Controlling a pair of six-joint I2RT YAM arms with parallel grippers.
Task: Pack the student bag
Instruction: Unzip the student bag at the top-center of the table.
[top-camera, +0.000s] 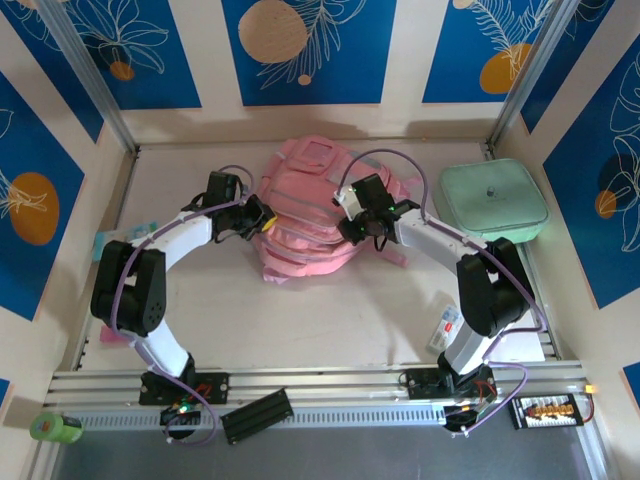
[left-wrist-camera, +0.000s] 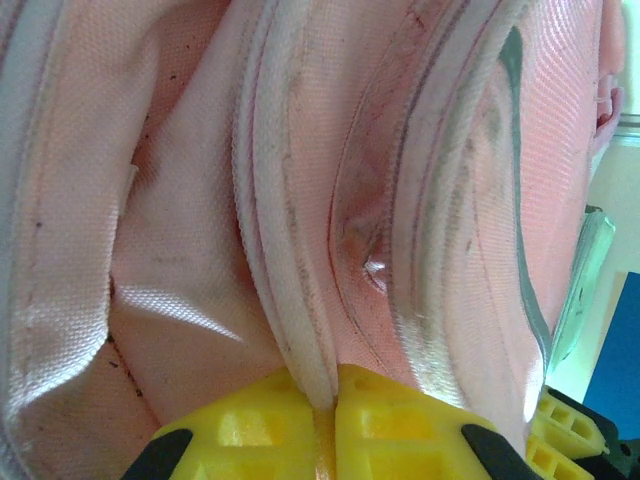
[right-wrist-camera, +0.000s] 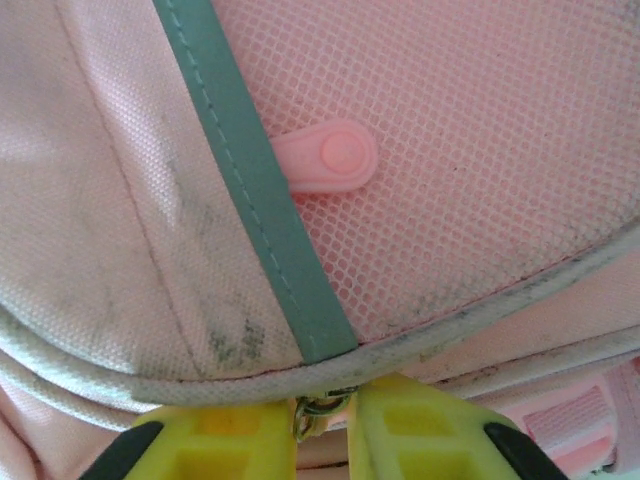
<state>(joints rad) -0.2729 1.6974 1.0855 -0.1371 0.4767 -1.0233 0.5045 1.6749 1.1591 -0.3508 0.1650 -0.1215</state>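
Student bag (top-camera: 305, 215) is lying at the far middle of the table (top-camera: 300, 320), apparently not yet opened or packed, while the left gripper (left-wrist-camera: 325, 390) is pinching its white piped edge and the right gripper (right-wrist-camera: 323, 395) is clamping its metal zip ring (right-wrist-camera: 316, 406).

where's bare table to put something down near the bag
Widest bare patch: table between left arm and right arm, in front of the student bag. Smaller one: back-left corner. Crowded: mint case back right, papers by the right arm's base.
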